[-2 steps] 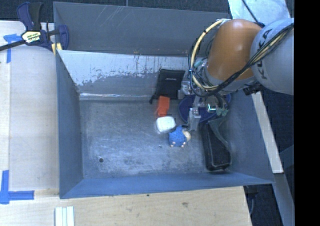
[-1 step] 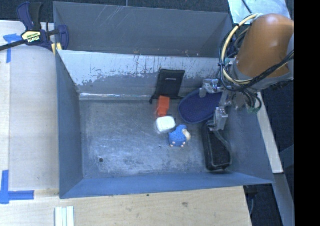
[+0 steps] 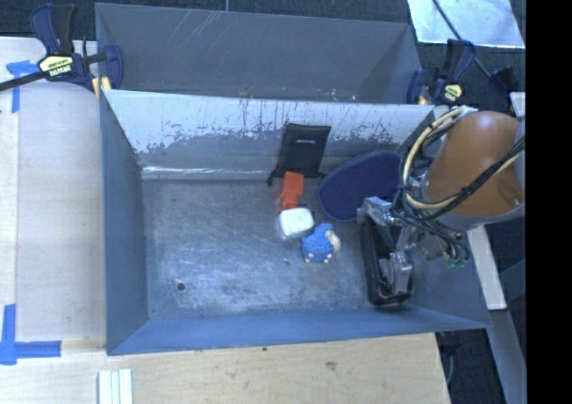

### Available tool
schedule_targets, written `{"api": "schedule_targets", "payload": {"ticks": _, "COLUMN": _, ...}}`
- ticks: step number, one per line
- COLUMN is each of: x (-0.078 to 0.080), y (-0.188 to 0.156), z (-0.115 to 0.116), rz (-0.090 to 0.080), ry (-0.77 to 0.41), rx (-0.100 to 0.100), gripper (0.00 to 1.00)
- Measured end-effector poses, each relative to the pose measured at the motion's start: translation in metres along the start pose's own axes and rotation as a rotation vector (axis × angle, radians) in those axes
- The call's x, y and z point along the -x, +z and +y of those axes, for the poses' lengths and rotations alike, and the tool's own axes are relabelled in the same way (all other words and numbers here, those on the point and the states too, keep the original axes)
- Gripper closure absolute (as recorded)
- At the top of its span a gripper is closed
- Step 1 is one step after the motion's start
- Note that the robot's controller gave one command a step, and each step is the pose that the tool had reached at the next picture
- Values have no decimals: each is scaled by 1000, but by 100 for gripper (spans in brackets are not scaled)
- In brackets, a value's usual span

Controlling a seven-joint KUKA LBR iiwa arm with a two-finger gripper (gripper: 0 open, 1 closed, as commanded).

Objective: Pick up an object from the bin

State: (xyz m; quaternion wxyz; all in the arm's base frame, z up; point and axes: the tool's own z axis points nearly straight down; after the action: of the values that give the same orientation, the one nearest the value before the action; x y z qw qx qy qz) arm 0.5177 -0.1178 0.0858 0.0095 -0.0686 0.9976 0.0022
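KUKA arm's claw [image 3: 391, 279] hangs low by the right wall of the grey bin [image 3: 125, 241]; whether it is wide or narrow cannot be told. The nearest candidate, a small blue-and-white toy [image 3: 319, 244], lies near its left, just beside a white lump [image 3: 296, 222], perhaps foam. A clean pick likely means centring over the toy, clear of neighbour and wall.

On the grey bin [image 3: 125, 241] floor, left of the gripper [image 3: 391, 284]: a blue toy [image 3: 319, 245], white lump [image 3: 295, 222], orange block [image 3: 291, 189]; farther back, a dark blue disc [image 3: 357, 183] and, perhaps leaning, a black plate [image 3: 304, 150].
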Motion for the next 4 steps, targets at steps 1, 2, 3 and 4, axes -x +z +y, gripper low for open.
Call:
{"api": "schedule_targets", "payload": {"ticks": 1, "x": 48, "y": 5, "z": -21, "rz": 31, "ry": -22, "rx": 7, "gripper": 0}}
{"api": "schedule_targets", "payload": {"ticks": 2, "x": 65, "y": 8, "z": 21, "rz": 12, "ry": -238, "rx": -5, "gripper": 0}}
{"api": "schedule_targets", "payload": {"ticks": 3, "x": 71, "y": 2, "z": 25, "rz": -4, "ry": -237, "rx": 1, "gripper": 100}}
{"api": "schedule_targets", "payload": {"ticks": 4, "x": 86, "y": -51, "z": 36, "rz": 10, "ry": 381, "rx": -7, "gripper": 100}}
